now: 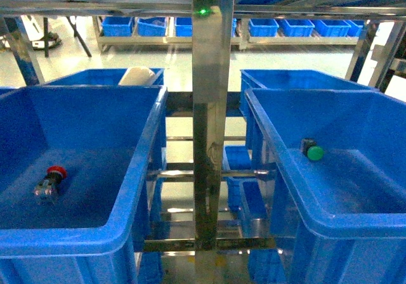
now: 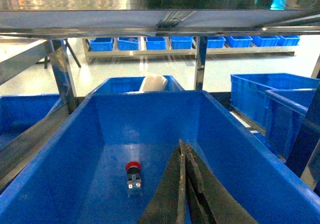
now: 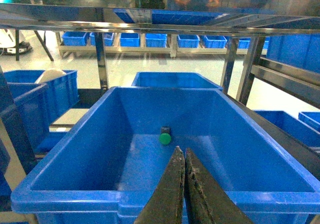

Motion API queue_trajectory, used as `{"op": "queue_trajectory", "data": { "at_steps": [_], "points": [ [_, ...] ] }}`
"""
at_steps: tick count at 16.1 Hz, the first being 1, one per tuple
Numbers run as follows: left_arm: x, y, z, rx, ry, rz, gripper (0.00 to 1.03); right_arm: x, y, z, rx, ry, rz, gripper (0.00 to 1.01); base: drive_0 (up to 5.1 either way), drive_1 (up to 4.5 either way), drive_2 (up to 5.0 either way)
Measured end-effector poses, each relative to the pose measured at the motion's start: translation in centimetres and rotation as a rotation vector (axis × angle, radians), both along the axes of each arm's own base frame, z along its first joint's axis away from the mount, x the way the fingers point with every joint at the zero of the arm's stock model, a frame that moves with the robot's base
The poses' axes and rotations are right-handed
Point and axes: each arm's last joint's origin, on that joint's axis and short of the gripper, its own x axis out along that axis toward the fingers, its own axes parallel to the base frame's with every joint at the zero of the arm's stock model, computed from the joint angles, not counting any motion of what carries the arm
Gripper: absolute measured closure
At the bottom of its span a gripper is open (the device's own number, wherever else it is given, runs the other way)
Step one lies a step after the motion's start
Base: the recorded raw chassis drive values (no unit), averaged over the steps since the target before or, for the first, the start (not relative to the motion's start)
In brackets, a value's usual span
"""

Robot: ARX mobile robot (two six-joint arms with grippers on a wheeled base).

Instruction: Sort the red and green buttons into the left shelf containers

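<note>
- Left gripper, jaws together, empty: the red-capped push-button switch lies just ahead-left in its deep blue plastic bin, cap pointing away.
- Right gripper, jaws together: the green-capped push-button switch sits ahead in the other deep blue bin.

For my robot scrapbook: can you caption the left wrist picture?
Shut left gripper above a blue bin holding the red button.

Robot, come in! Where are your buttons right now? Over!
Both grippers shut, empty. Red button in left bin, green button in right bin. Nothing blocking.
</note>
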Motion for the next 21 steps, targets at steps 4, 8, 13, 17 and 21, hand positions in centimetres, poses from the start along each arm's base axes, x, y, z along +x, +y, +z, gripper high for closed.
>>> {"op": "queue_trajectory", "data": {
  "at_steps": [4, 8, 13, 17, 21],
  "points": [
    [-0.5, 0.0, 0.0, 0.0, 0.001, 0.0, 1.01, -0.4, 0.0, -0.1, 0.0, 0.002, 0.0, 0.99, 0.0, 0.0, 0.0],
    [-1.7, 0.0, -0.2, 0.0, -0.006, -0.003, 1.01, -1.5, 0.0, -0.4, 0.003, 0.016, -0.001, 0.99, 0.0, 0.0, 0.0],
    [-1.7, 0.0, -0.4, -0.003, 0.012, -0.001, 0.91, -1.5, 0.0, -0.4, 0.003, 0.01, 0.0, 0.9, 0.0, 0.0, 0.0],
    [-1.7, 0.0, -0.4, -0.002, 0.013, -0.001, 0.42, -1.5, 0.0, -0.4, 0.003, 0.01, 0.0, 0.39, 0.0, 0.0, 0.0],
    [-1.7, 0.0, -0.4, -0.002, 0.013, -0.001, 0.05, -1.5, 0.0, -0.4, 0.003, 0.01, 0.0, 0.03, 0.0, 0.0, 0.0]
  ]
}}
